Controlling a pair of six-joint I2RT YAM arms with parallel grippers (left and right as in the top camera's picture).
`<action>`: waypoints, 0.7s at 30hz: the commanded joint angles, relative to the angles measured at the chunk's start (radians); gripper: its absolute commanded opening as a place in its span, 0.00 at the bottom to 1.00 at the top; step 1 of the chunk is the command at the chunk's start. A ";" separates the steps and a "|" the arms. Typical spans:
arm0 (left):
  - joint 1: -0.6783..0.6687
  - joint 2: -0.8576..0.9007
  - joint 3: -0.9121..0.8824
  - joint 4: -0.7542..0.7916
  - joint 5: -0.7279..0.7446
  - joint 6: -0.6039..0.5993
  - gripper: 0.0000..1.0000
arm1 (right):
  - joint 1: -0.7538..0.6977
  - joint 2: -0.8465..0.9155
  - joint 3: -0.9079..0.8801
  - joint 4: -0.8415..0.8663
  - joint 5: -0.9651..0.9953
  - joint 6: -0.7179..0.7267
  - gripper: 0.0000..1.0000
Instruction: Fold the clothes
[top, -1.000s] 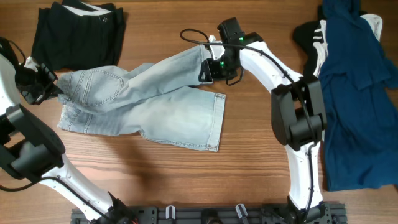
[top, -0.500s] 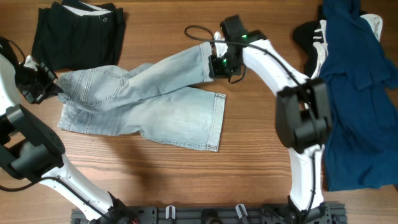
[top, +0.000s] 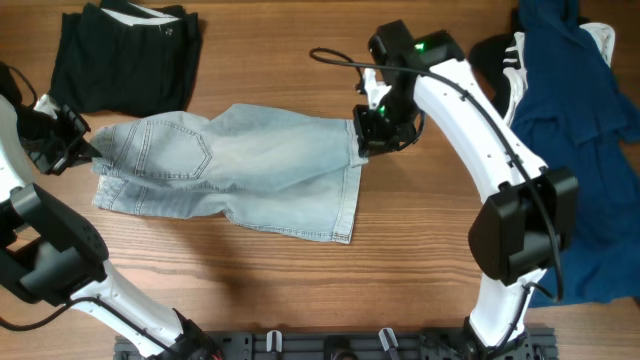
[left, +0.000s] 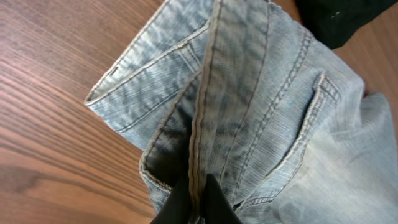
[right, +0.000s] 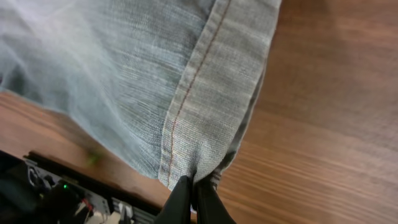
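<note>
Light-blue denim jeans (top: 240, 165) lie across the table's middle, one leg laid over the other. My left gripper (top: 82, 148) is shut on the waistband at the left end; the left wrist view shows the band (left: 224, 93) pinched between my fingers (left: 198, 198). My right gripper (top: 365, 142) is shut on the upper leg's hem at the right end; the right wrist view shows the hem (right: 217, 93) held in the fingers (right: 193, 190). A folded black garment (top: 125, 55) lies at the back left. A navy garment (top: 575, 150) lies on the right over white and black ones (top: 500, 60).
Bare wooden table (top: 200, 290) shows in front of the jeans. A black cable (top: 335, 58) loops off my right arm behind the jeans. A dark rail (top: 340, 345) runs along the front edge.
My right gripper has carried the upper leg's hem toward the front and right, so it now lies over the lower leg's hem. The left gripper has moved only a little.
</note>
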 joint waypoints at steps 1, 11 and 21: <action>0.002 -0.020 -0.006 -0.030 -0.156 -0.047 0.04 | 0.013 -0.106 0.005 -0.028 0.018 0.030 0.04; 0.019 -0.018 -0.006 -0.061 -0.221 -0.065 0.04 | 0.069 -0.186 -0.118 -0.076 0.048 0.018 0.04; 0.029 -0.009 -0.009 -0.044 -0.225 -0.066 1.00 | 0.137 -0.185 -0.303 0.172 0.040 0.050 0.32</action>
